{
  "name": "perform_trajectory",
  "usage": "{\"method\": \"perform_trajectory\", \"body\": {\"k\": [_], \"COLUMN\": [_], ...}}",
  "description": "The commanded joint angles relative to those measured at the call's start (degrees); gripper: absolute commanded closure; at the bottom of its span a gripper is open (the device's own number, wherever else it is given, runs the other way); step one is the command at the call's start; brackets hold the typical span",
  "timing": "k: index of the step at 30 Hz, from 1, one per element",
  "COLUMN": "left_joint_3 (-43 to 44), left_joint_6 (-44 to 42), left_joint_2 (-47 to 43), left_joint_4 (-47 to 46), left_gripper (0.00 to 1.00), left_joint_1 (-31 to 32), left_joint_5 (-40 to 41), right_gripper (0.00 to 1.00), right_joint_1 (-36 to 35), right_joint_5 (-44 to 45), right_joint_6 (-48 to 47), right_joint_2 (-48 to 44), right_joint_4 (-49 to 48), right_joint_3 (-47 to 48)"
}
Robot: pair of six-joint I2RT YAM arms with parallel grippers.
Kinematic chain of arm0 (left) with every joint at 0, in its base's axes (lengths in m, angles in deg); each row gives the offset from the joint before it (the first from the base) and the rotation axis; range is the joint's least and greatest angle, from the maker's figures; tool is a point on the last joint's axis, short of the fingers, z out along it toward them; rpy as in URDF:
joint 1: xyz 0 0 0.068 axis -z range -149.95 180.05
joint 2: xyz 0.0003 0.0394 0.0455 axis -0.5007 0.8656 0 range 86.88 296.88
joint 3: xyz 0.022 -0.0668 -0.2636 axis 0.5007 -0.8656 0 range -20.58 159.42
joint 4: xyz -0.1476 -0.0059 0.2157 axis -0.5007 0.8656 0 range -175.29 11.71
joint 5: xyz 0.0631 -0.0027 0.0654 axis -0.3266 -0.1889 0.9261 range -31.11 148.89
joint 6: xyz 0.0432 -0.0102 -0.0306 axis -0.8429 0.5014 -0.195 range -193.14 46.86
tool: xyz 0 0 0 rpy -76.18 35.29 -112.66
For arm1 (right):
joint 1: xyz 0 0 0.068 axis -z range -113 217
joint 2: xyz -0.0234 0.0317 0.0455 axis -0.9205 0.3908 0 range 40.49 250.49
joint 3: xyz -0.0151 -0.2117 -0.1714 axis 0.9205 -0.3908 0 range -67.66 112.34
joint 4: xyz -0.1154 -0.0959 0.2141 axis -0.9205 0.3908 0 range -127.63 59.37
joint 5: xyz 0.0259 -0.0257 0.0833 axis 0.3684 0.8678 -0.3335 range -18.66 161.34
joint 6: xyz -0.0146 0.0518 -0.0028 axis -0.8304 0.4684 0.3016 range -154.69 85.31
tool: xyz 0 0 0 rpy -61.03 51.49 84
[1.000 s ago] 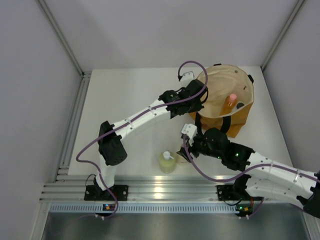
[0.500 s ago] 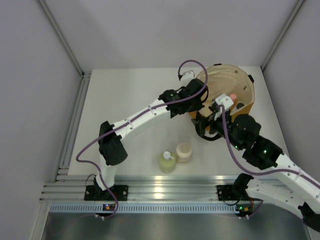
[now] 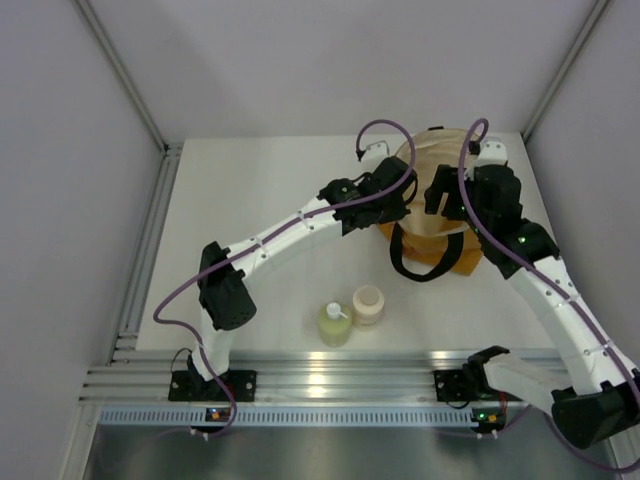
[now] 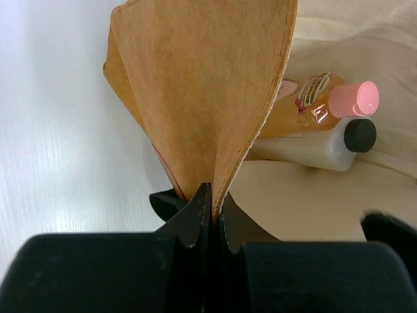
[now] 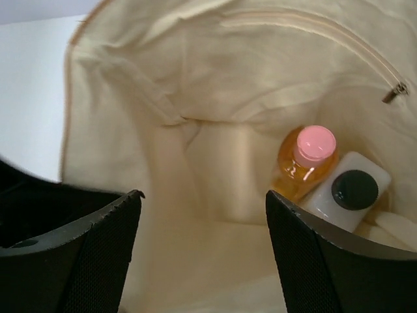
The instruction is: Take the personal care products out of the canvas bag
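Below wide-spread right gripper (image 5: 202, 199), orange bottle (image 5: 305, 162) inside canvas bag (image 5: 137, 98); left gripper (image 4: 210, 199) pinching bag.

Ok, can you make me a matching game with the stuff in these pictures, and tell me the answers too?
Things:
1. jar
2. orange bottle
3. left pincer
4. right pincer

Places or states:
A. shut on the rim of the bag
B. inside the bag
C. open, over the bag's mouth
D. on the table, beside the pump bottle

Pairs: 1-D, 2-B, 3-A, 4-C
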Motion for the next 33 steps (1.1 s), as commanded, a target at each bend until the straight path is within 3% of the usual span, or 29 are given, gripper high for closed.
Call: {"method": "perform_trajectory", "body": {"k": [1, 6, 19, 33], "left_joint_3": [2.15, 1.88, 0.3, -0.23], "left_joint_6": [0.57, -1.28, -1.8, -1.98], "left_joint_2": [0.18, 0.62, 0.97, 0.88], "left_joint_4": [-2.18, -2.79, -2.88, -3.23], "left_gripper": [1.0, 1.0, 1.0, 1.0], "left_joint_1": [-0.2, 0.06, -0.02, 0.15], "left_joint_5": [-0.23, -0.67, -0.84, -1.72], "right_gripper": [0.26, 0.26, 0.25, 0.3], "right_joint_1": [5.96, 10.63, 13.27, 15.73], "right_joint_5": [-2.64, -0.89, 4.38, 0.87], "right_joint_6": [3.94, 2.54, -3.62, -7.31], "right_joint_2": [2.4, 5.13, 15.41, 23.94], "right_joint_4": [5.27, 7.3, 7.56, 7.39], "right_joint_3": [1.2, 1.81, 6.99, 12.62]}}
